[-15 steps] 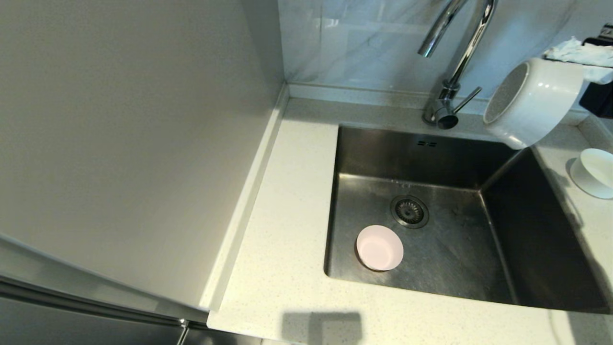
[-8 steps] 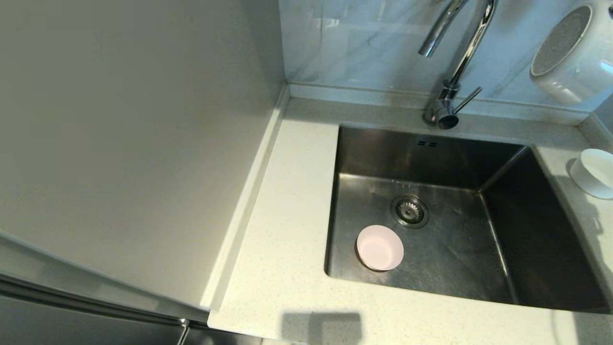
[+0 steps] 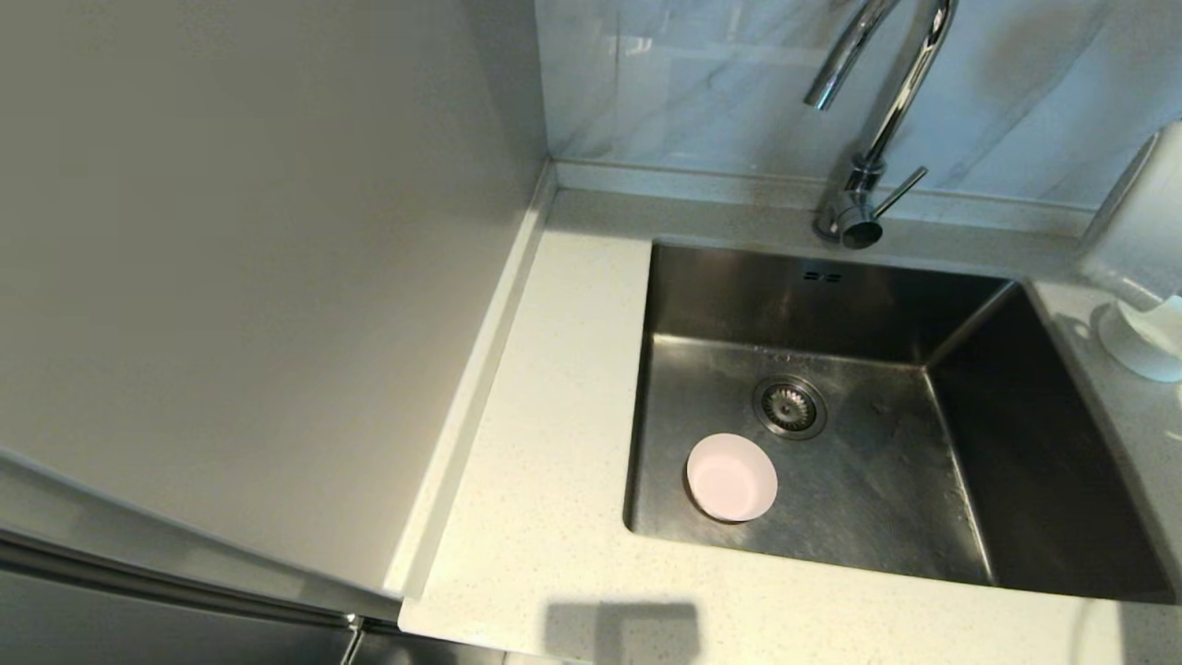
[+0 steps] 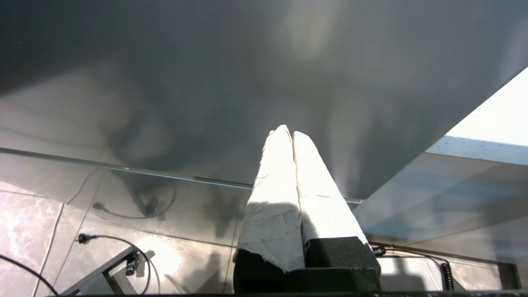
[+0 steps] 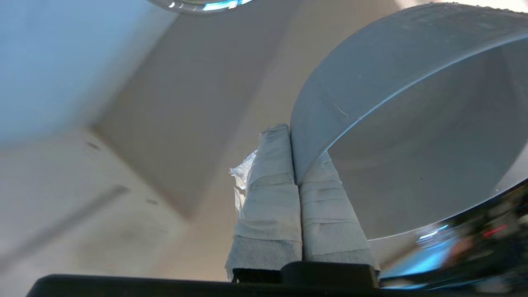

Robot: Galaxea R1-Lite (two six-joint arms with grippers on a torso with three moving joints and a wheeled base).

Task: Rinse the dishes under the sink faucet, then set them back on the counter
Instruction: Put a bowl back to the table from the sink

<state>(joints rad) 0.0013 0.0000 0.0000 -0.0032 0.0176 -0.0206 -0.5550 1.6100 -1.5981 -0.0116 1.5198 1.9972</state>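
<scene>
Now right gripper (image 5: 295, 181) is pinching wall of light grey round bowl (image 5: 396, 123) between taped fingers (image 5: 268, 206), carrying it over right-hand speckled off-white stone counter (image 3: 1131, 434), probably for setting down beside white round bowl (image 3: 1150, 346). Pale pink round bowl (image 3: 731, 477) is waiting in brushed steel sink (image 3: 886, 489) near drain strainer (image 3: 790, 406), below chrome gooseneck faucet (image 3: 873, 111). Left gripper (image 4: 292, 136) is idling away from sink, fingers pressed together, empty.

Head camera looks down on the sink (image 3: 831, 443); wrist cameras sit close behind their fingers.

Counter (image 3: 554, 388) bears white bowl (image 3: 1145, 346) (right).
</scene>
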